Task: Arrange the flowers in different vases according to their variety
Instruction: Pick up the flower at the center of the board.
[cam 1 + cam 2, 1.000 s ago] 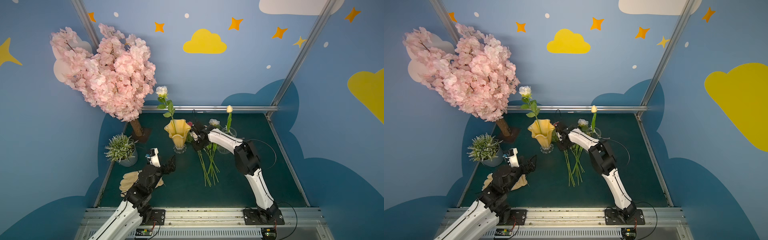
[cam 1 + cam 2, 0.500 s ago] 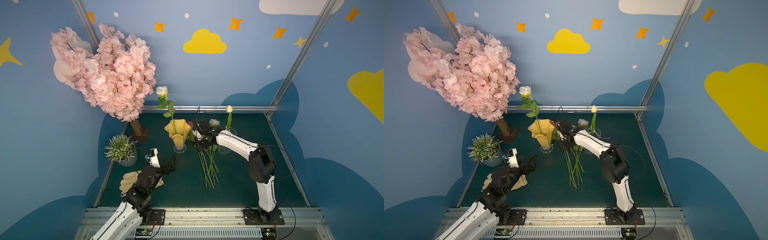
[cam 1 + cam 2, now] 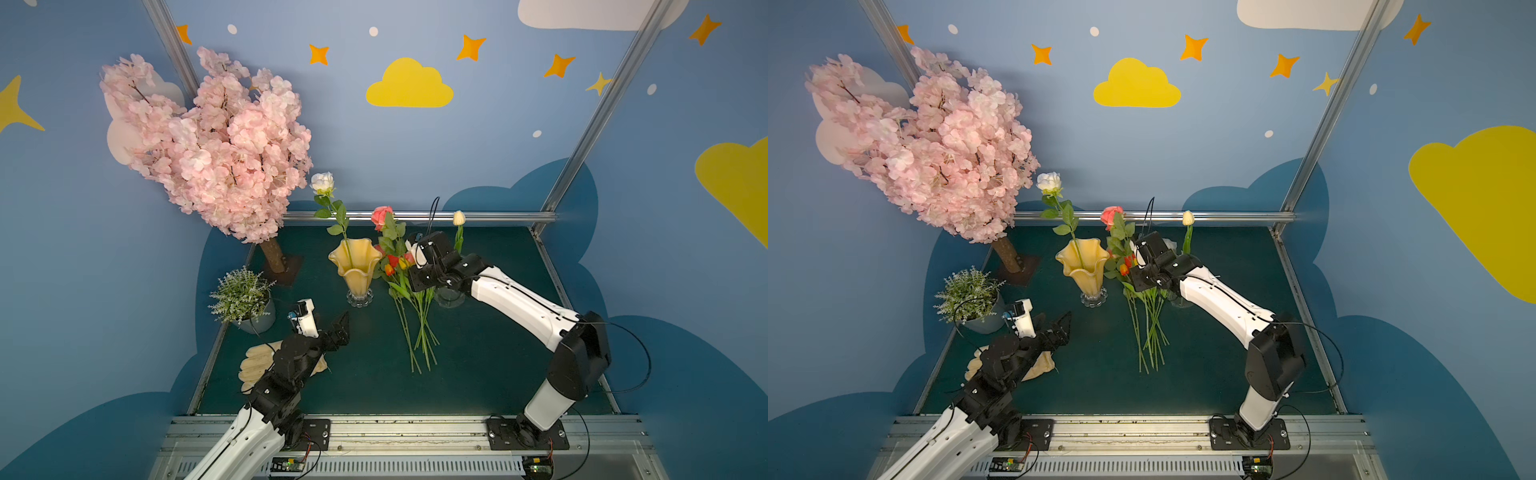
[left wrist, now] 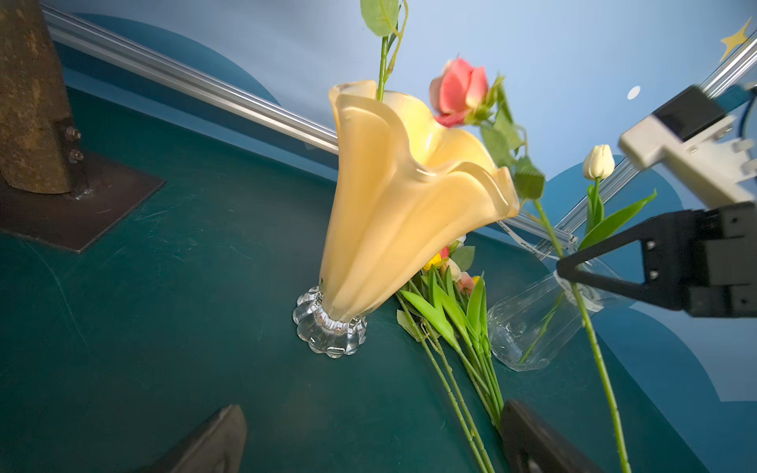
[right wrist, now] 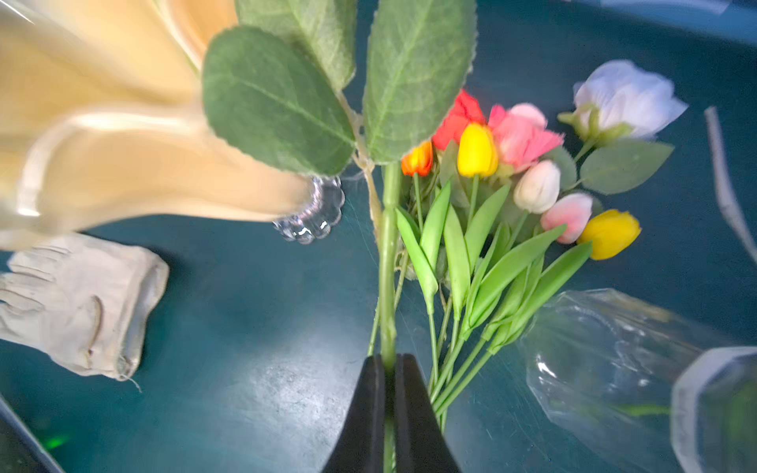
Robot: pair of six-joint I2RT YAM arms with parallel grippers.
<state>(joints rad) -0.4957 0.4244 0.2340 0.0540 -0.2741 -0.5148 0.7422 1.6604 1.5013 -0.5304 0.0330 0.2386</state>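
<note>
Stem of the pink rose (image 3: 381, 215) is clamped tight between the right fingers (image 5: 364, 413). The rose is held upright just beside the amber vase (image 3: 357, 266), over the loose flowers (image 3: 417, 324) laid flat on the surface (image 3: 478, 365) between the two vases. One white rose (image 3: 323, 183) is seated in the amber vase, one cream tulip (image 3: 458, 217) in the clear vase (image 4: 528, 323). The left fingers (image 4: 532, 442) are spread fully with nothing held, positioned low near the gloves (image 3: 257, 361).
</note>
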